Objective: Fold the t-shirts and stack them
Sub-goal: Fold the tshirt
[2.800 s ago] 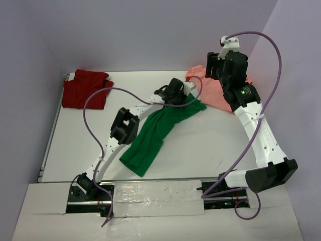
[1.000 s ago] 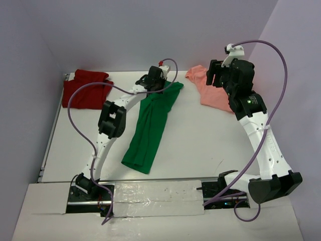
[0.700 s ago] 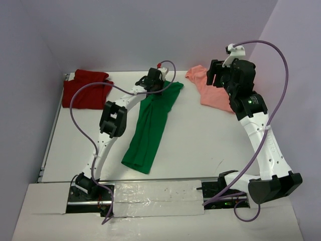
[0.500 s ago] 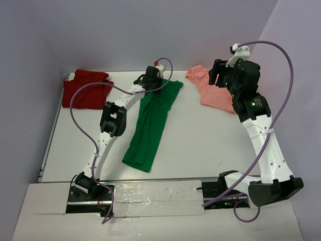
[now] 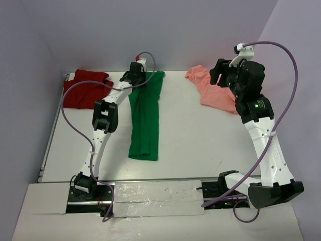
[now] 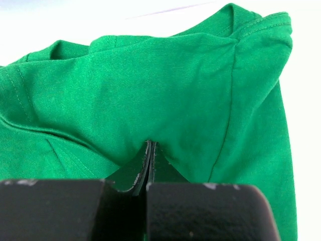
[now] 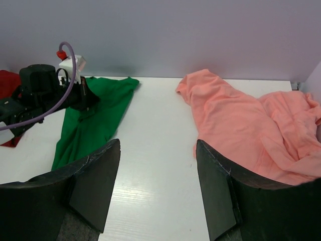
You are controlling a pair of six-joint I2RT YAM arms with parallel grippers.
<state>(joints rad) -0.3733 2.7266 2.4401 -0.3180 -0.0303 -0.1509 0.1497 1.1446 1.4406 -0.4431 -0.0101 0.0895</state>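
The green t-shirt (image 5: 144, 120) lies as a long narrow strip running from the back of the table toward the front. My left gripper (image 5: 136, 79) is at its far end, shut on a fold of the green cloth (image 6: 150, 85); the fingertips (image 6: 150, 146) pinch it tight. Bunched at the back left is the dark red t-shirt (image 5: 84, 90). The salmon pink t-shirt (image 5: 213, 91) lies crumpled at the back right. My right gripper (image 5: 224, 75) hovers above the pink shirt's near side, open and holding nothing (image 7: 158, 145), with the pink shirt (image 7: 241, 120) and green shirt (image 7: 95, 120) ahead.
Purple walls close in the white table (image 5: 195, 140) at the back and both sides. A purple cable (image 5: 75, 125) loops over the left side, another over the right arm (image 5: 261, 130). A taped strip (image 5: 155, 193) runs along the front edge.
My left gripper has pulled the green shirt's far end leftward and back, so the shirt now lies straight front to back instead of slanted. The right arm moved only slightly.
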